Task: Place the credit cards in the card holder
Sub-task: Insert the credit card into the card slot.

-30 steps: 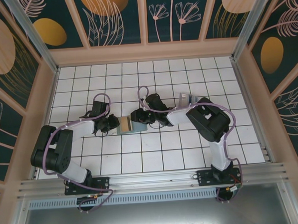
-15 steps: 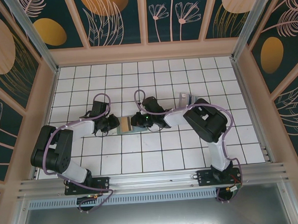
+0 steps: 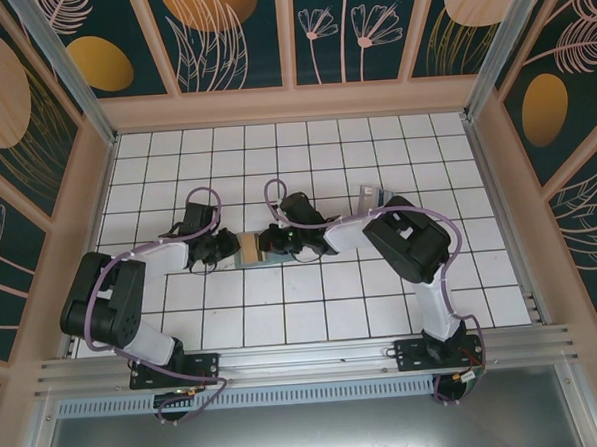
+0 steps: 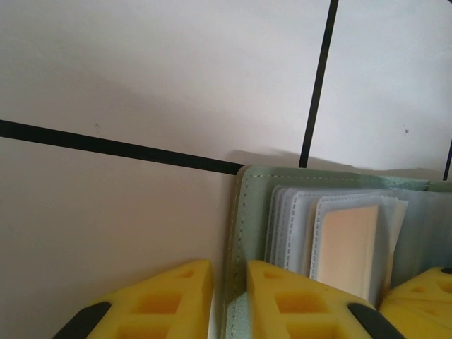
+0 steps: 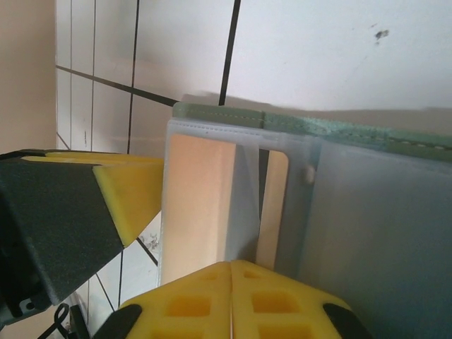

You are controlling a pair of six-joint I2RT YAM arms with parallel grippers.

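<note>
White tiles carry the card holder (image 3: 248, 249), light and floppy we judge; left gripper (image 4: 227, 265) pinches its nine-o'clock edge, right gripper (image 5: 232, 272) closed.

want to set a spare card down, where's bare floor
Bare: the tile rows along the back wall, and the near rows by the front rail. Crowded: mid-floor, where the left gripper and right gripper meet at the card holder, and beside the clear tray.

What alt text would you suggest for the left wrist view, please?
Close-up: yellow jaws of the left gripper straddle the stitched edge of the open sage-green card holder. Its clear sleeves show a peach insert; it lies on white tiles with black grout lines.
</note>
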